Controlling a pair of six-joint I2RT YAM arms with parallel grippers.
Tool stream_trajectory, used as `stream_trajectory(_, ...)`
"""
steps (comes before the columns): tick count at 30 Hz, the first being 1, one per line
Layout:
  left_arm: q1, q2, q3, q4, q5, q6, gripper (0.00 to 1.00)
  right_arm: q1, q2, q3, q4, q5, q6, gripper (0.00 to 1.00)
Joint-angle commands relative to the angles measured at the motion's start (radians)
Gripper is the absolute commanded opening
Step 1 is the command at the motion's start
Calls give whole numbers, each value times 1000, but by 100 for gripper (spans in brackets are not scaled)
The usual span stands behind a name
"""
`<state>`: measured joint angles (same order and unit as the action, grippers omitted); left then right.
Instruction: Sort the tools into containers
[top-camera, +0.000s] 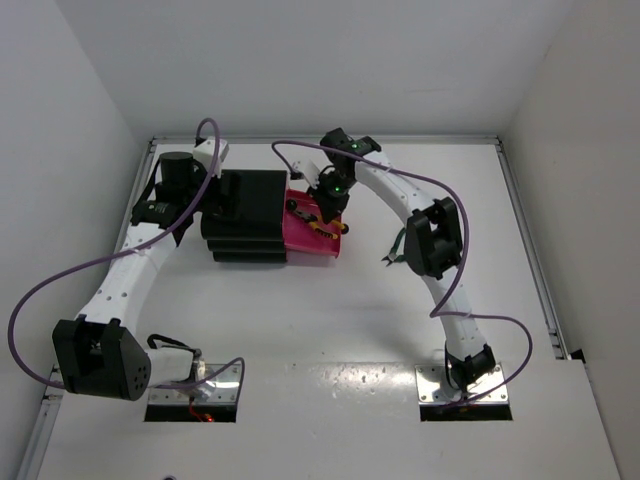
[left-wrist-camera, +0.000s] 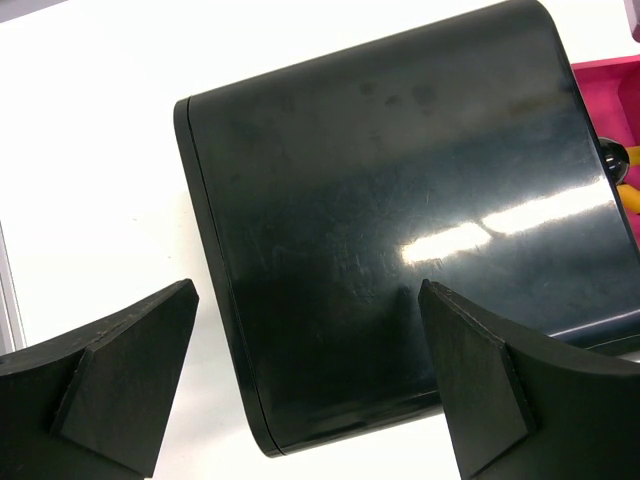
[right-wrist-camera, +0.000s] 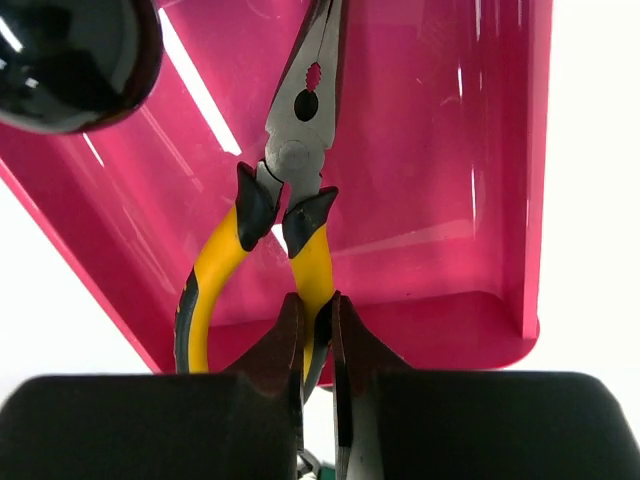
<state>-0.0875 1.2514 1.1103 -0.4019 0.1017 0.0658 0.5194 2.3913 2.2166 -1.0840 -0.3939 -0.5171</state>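
Observation:
The black drawer chest has one pink tray drawer pulled out to the right. My right gripper is shut on one handle of the yellow-handled pliers, whose nose points into the pink tray. In the right wrist view the gripper pinches the handle over the tray's near wall. My left gripper is open and empty above the chest's top. The dark green-handled pliers lie on the table, partly hidden behind my right arm. The silver wrench is out of view.
A round black knob sits on the drawer front at the upper left of the right wrist view; it also shows in the left wrist view. White walls enclose the table on three sides.

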Motion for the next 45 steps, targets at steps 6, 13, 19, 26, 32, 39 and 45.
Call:
stream_trajectory(6,22,-1,19,32,10,-17,99,22,26,37,102,-57,75,0)
stream_trajectory(13,22,-1,19,32,20,-17,99,22,26,28,121,-48,75,1)
stream_trajectory(19,22,-1,19,32,20,-17,99,31,5,-18,144,-39,103,40)
stream_trajectory(26,43,-1,39,32,20,-37,99,19,-112,-96,205,-71,190,44)
stream_trajectory(32,65,-1,91,32,41,-46,99,-96,-354,-314,331,-152,363,45)
stream_trajectory(39,75,-20,102,32,41,-57,99,-301,-520,-702,527,-480,629,58)
stream_trajectory(45,106,-50,82,12,61,-57,99,-383,-440,-1016,896,-831,1047,57)
